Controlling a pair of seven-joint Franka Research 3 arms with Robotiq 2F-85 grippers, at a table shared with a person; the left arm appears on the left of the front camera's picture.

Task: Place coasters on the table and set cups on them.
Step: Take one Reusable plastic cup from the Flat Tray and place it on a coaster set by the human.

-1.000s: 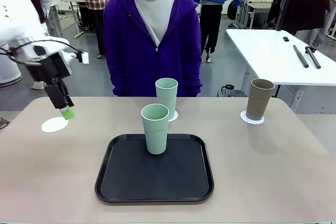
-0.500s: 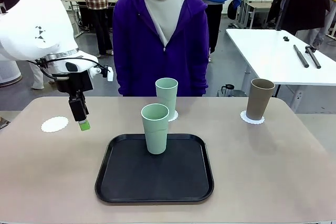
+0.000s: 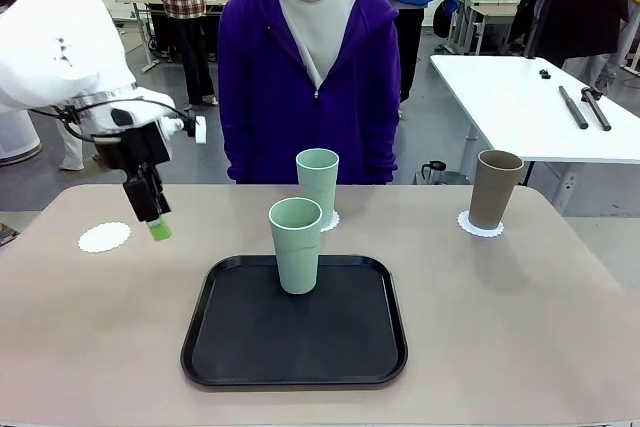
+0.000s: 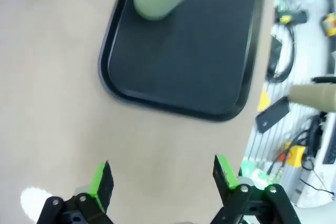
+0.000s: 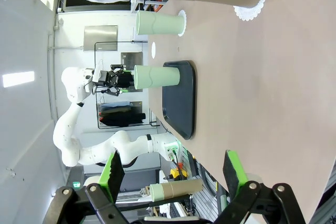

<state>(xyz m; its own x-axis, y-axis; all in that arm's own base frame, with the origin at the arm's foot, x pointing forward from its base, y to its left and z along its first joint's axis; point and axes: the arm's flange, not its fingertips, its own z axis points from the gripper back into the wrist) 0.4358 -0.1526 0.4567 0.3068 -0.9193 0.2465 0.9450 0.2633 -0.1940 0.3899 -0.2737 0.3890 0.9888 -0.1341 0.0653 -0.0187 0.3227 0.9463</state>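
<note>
We see left gripper (image 3: 157, 227), jaws spread wide and empty, above the table (image 3: 90, 327) between bare coaster (image 3: 104, 237) and mint cup (image 3: 296, 245) on black tray (image 3: 230, 347), which we judge belongs on that waiting coaster.

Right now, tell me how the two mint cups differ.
The near mint cup stands on the black tray; the far mint cup stands on a coaster. The far mint cup is closer to the person than the near mint cup. Both are upright and pale mint.

Bright, even indoor light; left wrist view motion-blurred.
</note>
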